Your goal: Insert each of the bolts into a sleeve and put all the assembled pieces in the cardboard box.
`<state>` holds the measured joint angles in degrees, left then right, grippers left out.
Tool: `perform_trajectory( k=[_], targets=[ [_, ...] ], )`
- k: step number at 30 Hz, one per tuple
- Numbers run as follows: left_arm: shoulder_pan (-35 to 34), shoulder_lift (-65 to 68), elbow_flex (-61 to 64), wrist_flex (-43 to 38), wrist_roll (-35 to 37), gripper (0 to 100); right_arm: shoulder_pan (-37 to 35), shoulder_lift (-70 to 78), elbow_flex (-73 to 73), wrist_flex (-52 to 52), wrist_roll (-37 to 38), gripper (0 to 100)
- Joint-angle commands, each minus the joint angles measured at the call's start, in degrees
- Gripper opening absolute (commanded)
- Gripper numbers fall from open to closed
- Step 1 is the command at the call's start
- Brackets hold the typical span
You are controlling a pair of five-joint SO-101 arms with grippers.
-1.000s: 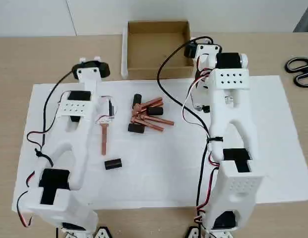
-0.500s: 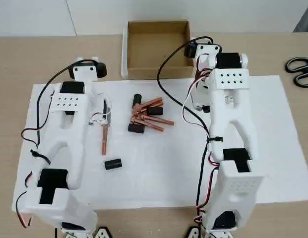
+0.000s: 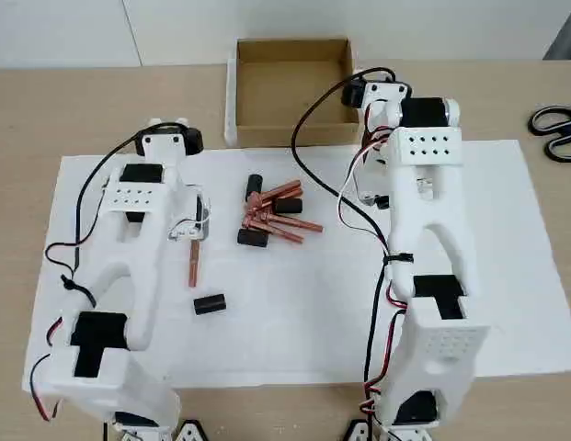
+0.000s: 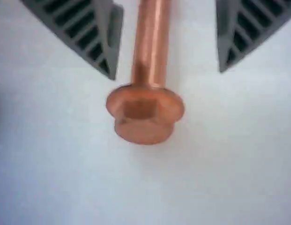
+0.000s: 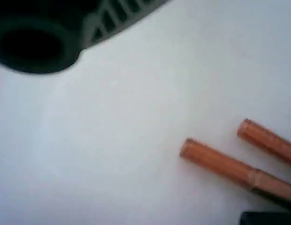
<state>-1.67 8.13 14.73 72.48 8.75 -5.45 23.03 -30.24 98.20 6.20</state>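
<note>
The left gripper's (image 4: 166, 72) grey fingers (image 4: 89, 28) are open, one on each side of a copper bolt (image 4: 145, 110). They do not squeeze it. The bolt lies flat on the white paper (image 3: 294, 312).

The left wrist view shows the gap beside the bolt. From high up, the arm covers the bolt's head. A lone black sleeve (image 3: 210, 303) lies near the bolt's other end.

The right wrist view shows another black sleeve (image 5: 33, 44) close up, with two bolt ends (image 5: 220, 164) farther off. I cannot tell if the right gripper (image 3: 377, 198) is open or closed.

A pile of bolts (image 3: 276, 211) with three sleeves (image 3: 252, 238) lies between the arms. The cardboard box (image 3: 232, 92) sits on the table (image 3: 46, 110) at the paper's far edge, its brown floor showing.

Both arms bend forward over the paper, wrists pointing down.
</note>
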Motion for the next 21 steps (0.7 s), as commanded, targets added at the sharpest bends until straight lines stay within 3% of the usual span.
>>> perform_trajectory(
  k=[1, 21],
  targets=[
    [1.32, -0.26, 0.75, -2.46, -0.18, 14, 0.13, -4.26, -2.73, 0.66, 0.26, 10.0],
    [2.37, 3.25, 2.07, -4.66, 0.79, 11, 0.13, -4.26, -2.73, 0.66, 0.26, 10.0]
  ],
)
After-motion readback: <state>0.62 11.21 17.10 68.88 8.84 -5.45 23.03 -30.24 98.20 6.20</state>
